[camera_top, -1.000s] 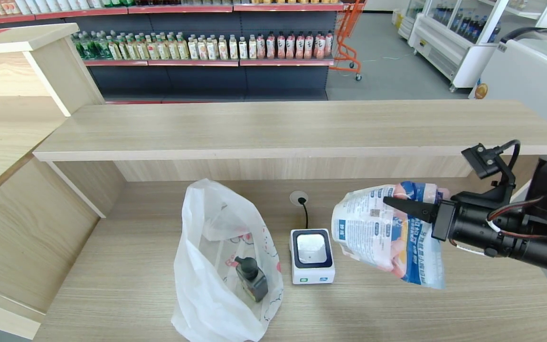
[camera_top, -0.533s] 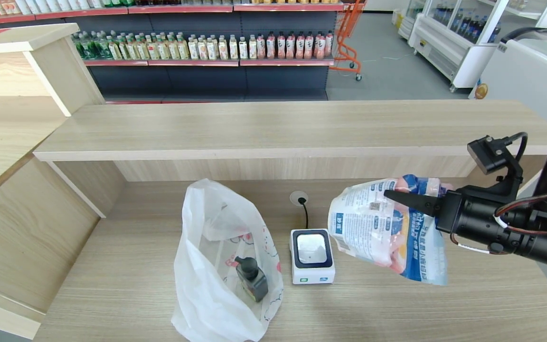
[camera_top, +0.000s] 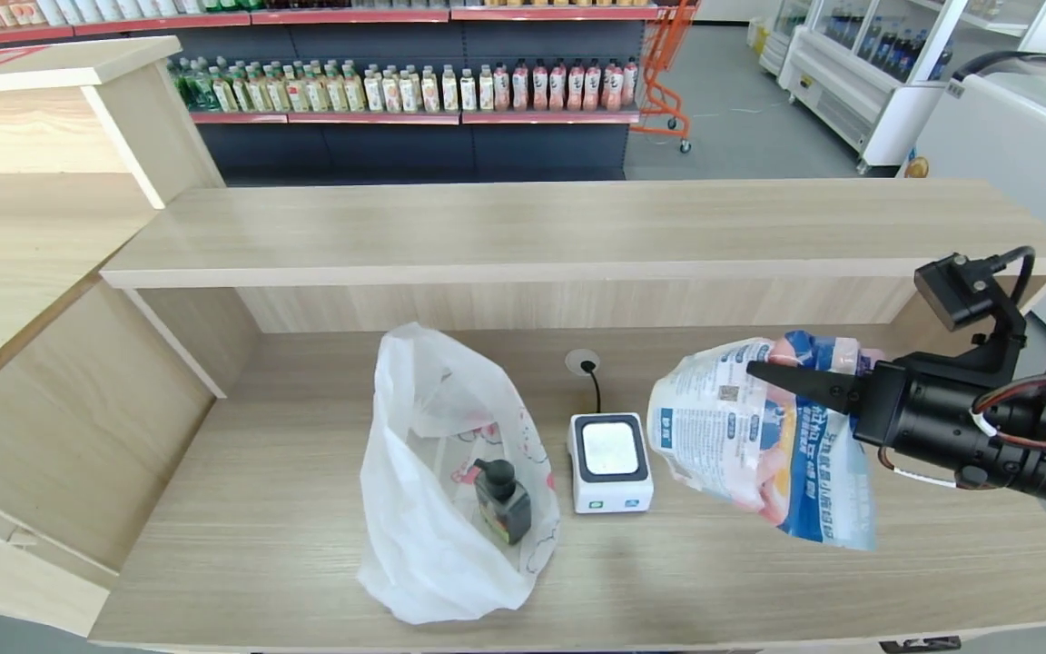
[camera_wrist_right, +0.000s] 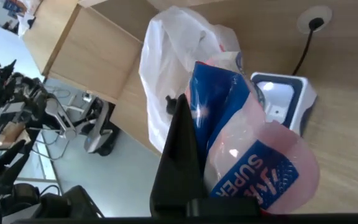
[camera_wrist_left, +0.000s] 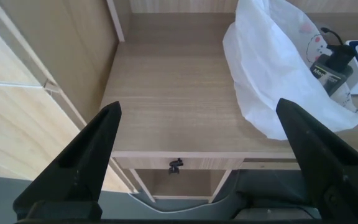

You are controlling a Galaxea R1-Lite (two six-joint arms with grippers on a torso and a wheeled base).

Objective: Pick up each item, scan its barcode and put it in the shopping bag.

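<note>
My right gripper (camera_top: pixel 803 380) is shut on the top of a blue, white and pink food pouch (camera_top: pixel 750 436). The pouch hangs above the counter just right of the white barcode scanner (camera_top: pixel 611 461), its printed side toward the scanner. In the right wrist view the pouch (camera_wrist_right: pixel 247 143) sits in front of the scanner (camera_wrist_right: pixel 279 99) and the bag (camera_wrist_right: pixel 173 56). The white plastic shopping bag (camera_top: pixel 437 490) lies open left of the scanner with a dark bottle (camera_top: pixel 502 500) inside. My left gripper (camera_wrist_left: pixel 197 107) stands open, high over the counter's front edge, left of the bag (camera_wrist_left: pixel 272 68).
A raised wooden ledge (camera_top: pixel 577 227) runs behind the work surface (camera_top: pixel 305 509). The scanner's cable goes to a round port (camera_top: pixel 583 361) at the back. A wooden side wall (camera_top: pixel 60 427) closes the left. Bare counter lies in front of the pouch.
The head camera has shifted, so the whole scene sits a little to the right. My right gripper has risen slightly with the pouch still in it.
</note>
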